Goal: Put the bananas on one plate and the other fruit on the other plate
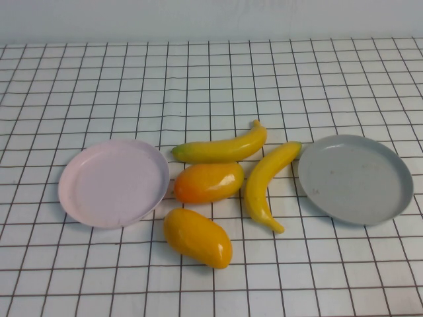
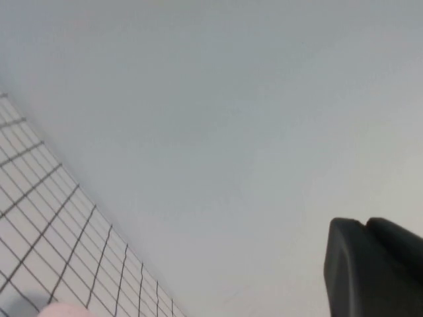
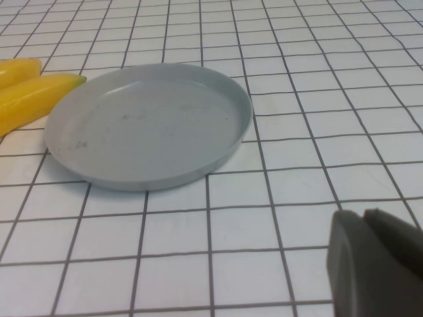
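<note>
Two yellow bananas lie in the middle of the table, one [image 1: 221,149] at the back and one [image 1: 268,181] slanting beside the grey plate [image 1: 355,177] on the right. Two orange-yellow mango-like fruits [image 1: 208,181] [image 1: 197,236] lie beside the pale pink plate [image 1: 112,181] on the left. Both plates hold nothing. Neither gripper shows in the high view. My right gripper [image 3: 363,214] is shut and empty, off the near side of the grey plate [image 3: 149,122], with a banana tip [image 3: 36,96] beyond it. My left gripper [image 2: 365,224] is shut and empty, facing the wall.
A white cloth with a black grid [image 1: 211,79] covers the table, and a pale wall [image 2: 211,119] stands behind it. A sliver of the pink plate [image 2: 63,310] shows in the left wrist view.
</note>
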`<action>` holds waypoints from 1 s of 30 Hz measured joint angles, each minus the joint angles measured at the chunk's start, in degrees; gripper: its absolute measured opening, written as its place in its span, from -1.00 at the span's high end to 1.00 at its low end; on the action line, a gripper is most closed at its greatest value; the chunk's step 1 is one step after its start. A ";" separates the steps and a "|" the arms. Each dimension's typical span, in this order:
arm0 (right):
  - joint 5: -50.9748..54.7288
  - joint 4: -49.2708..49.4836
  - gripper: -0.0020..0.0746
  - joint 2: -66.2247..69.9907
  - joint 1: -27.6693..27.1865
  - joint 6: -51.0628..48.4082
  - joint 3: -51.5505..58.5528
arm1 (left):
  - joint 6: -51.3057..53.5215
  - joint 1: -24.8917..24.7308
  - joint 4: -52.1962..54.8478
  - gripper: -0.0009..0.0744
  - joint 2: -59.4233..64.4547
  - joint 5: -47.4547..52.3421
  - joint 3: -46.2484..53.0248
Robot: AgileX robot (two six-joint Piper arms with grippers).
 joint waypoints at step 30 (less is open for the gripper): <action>0.00 0.04 0.99 0.00 0.00 0.00 0.00 | 24.83 -11.22 38.54 0.38 54.97 61.56 -50.58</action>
